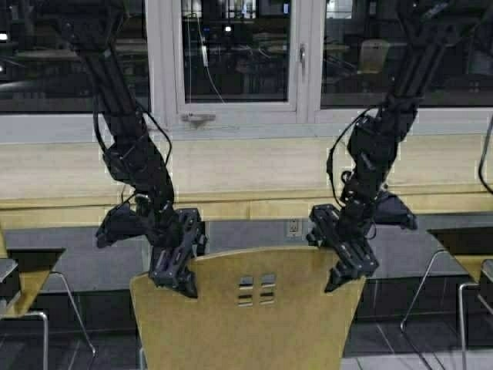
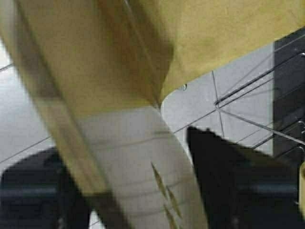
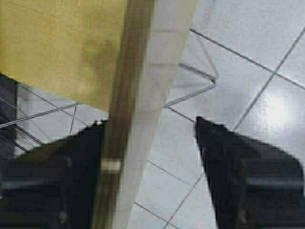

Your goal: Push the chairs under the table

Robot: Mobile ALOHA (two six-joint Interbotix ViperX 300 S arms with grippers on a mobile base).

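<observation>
A mustard-tan plywood chair (image 1: 246,324) with four small square holes in its back stands in front of me, facing the long pale beige table (image 1: 246,173). My left gripper (image 1: 176,271) is open and straddles the top left corner of the chair back. My right gripper (image 1: 347,266) is open and straddles the top right corner. In the left wrist view the chair back (image 2: 143,157) fills the gap between the black fingers (image 2: 238,181). In the right wrist view the back's edge (image 3: 128,119) lies against one finger (image 3: 47,176), with open floor before the other.
Two more chairs stand partly under the table at the far left (image 1: 27,266) and far right (image 1: 466,250), with chrome legs showing. A wall outlet (image 1: 293,227) sits under the table edge. A window (image 1: 239,54) runs behind the table. The floor is grey tile (image 3: 248,95).
</observation>
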